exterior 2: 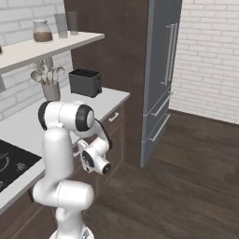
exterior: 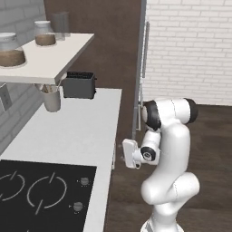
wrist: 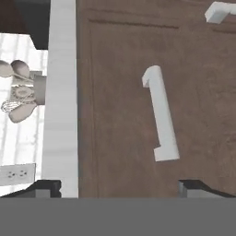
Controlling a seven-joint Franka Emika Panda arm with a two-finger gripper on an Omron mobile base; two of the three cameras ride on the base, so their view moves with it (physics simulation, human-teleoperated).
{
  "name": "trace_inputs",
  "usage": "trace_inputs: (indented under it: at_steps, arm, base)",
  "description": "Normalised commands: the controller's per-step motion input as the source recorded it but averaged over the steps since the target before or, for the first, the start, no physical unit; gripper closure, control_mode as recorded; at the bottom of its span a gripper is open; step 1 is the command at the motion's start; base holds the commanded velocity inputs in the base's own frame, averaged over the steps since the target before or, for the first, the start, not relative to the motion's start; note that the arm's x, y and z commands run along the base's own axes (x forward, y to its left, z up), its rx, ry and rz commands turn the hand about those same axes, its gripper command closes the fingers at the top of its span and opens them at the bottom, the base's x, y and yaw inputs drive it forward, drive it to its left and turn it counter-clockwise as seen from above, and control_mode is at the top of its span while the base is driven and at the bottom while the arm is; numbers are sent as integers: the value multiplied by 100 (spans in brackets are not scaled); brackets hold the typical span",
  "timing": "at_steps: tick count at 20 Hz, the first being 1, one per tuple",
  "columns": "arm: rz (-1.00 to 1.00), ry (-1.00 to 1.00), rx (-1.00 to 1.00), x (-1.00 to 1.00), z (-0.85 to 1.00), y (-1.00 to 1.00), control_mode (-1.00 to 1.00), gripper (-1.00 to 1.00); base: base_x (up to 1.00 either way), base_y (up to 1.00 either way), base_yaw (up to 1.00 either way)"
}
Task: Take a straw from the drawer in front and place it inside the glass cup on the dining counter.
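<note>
The hand [wrist: 120, 186] is spread wide and empty before the drawer [wrist: 124, 152]; its white handle [wrist: 160, 113] (slightly right of centre) should be straddled squarely before closing.

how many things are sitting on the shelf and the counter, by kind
glass jars on the shelf: 2
grey tumblers on the shelf: 2
black toaster on the counter: 1
utensil holder on the counter: 1
total: 6
</note>
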Motion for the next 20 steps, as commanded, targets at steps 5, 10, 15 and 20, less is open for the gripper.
trace_inputs:
  at_steps: [5,10,15,20]
  arm:
    - [0,17,1,63,-31,0,-100,-100]
    - [0,9,0,35,-45,13,-100,-100]
    - [0,0,0,13,-38,31,-100,-100]
    - [0,0,0,16,-33,31,-100,-100]
  base:
    - [0,0,0]
    - [0,0,0]
    - [0,0,0]
    - [0,0,0]
